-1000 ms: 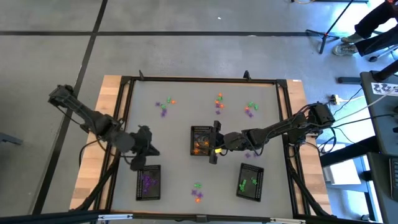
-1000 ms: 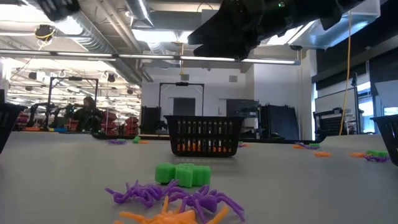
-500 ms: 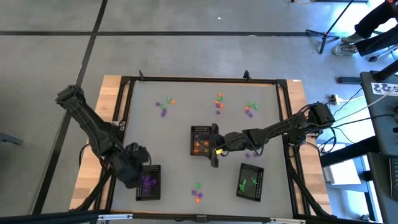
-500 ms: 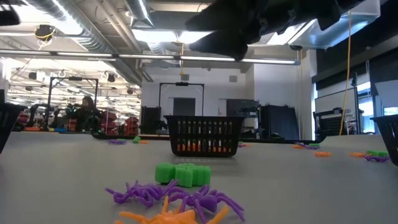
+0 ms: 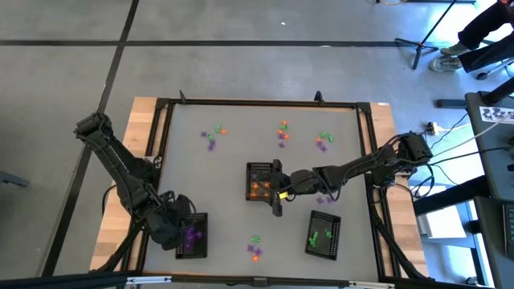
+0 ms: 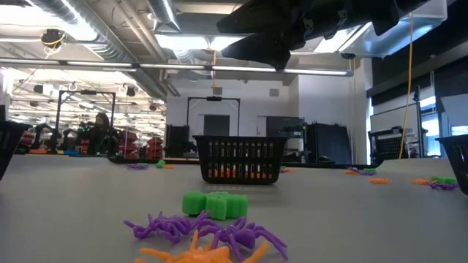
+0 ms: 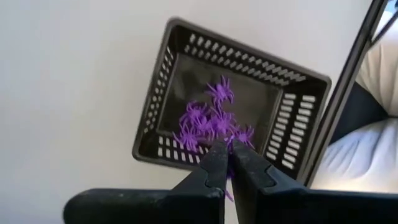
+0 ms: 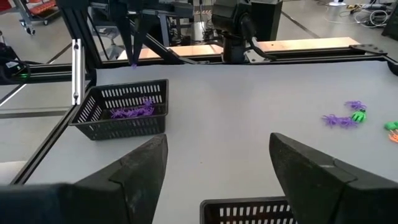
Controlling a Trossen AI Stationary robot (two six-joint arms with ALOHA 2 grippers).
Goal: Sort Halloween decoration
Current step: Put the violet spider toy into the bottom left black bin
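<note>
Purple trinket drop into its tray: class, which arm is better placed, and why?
Left. The left pincer is closed on a purple trinket above the tray of purple pieces. The right pincer hangs open by the middle tray of orange pieces.

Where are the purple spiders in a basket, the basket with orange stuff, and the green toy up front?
Purple spiders [image 7: 211, 121], left wrist view, middle of the pile.
Orange basket [image 6: 241, 158], low view, front mesh wall.
Green toy [image 6: 216, 204], low view, its front face.

- honestly can't read any text anywhere here
- no labels or brand marks on the trays, arms or table
- no numbers or signs either
</note>
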